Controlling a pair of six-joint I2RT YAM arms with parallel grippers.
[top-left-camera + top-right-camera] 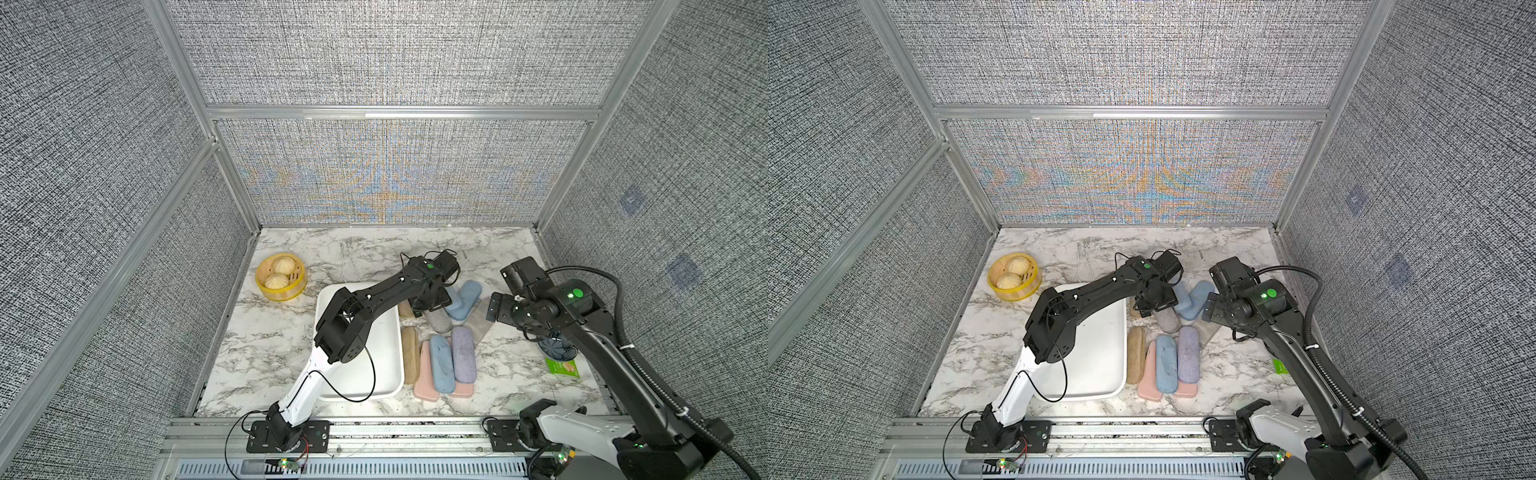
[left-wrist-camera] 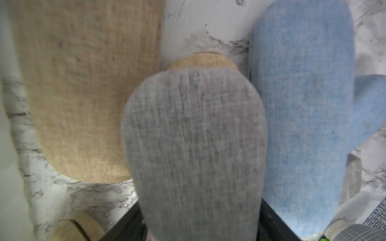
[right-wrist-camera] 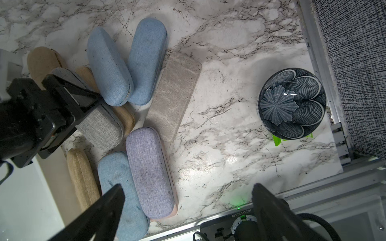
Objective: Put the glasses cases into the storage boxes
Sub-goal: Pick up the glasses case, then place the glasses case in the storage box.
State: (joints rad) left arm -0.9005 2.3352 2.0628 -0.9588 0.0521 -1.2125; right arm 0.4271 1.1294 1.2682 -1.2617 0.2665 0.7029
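Zero glasses cases visibly lie in the white tray: all sit on the table, left tool straddling a grey case (grip indeterminable), right tool spread wide, empty.

We note woven cloth on the grey case and blue case; glossy marble-patterned desk; smooth white plastic tray; glazed bowl.

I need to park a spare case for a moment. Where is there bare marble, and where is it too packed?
Bare marble: the wide patch between the lilac case and the dark bowl; the strip along the back wall behind the white tray and yellow basket. Crowded: right of the tray, where cases lie touching and the left claw straddles the grey case.
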